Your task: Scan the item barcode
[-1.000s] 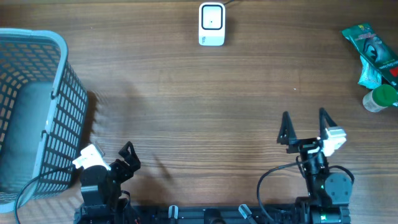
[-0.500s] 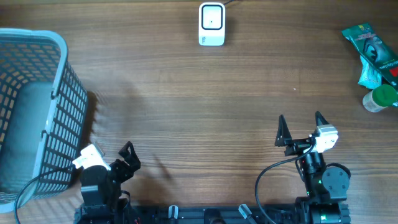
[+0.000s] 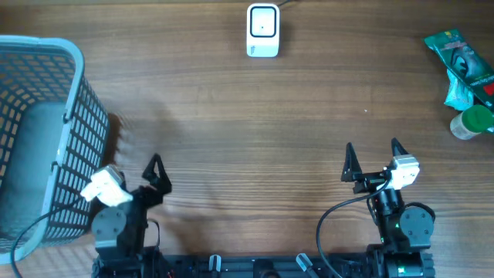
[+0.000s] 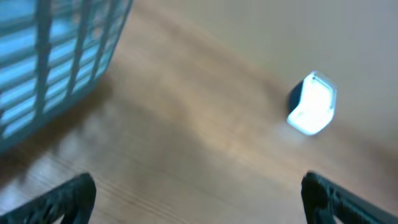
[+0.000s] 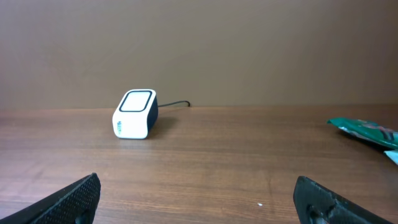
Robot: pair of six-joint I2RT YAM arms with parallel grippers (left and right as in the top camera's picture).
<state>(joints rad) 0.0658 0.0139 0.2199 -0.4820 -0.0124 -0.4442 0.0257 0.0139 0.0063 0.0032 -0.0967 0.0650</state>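
While both pairs of jaws are spread wide and empty, the left gripper [image 4: 199,208] and right gripper [image 3: 373,150] are seen at the near edge. The green foil packet [image 3: 463,66] and green-capped bottle [image 3: 471,123] are found at the right edge, the white box-shaped scanner [image 3: 262,31] far centre, and the grey plastic basket [image 3: 85,131] left.

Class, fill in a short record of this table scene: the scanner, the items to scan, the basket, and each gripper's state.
scanner: white box-shaped barcode scanner, far edge of the wooden table, centre
items: green foil packet and green-capped bottle, far right, untouched
basket: grey-blue plastic lattice basket, left side
left gripper: open, empty, beside the basket
right gripper: open, empty, facing the scanner
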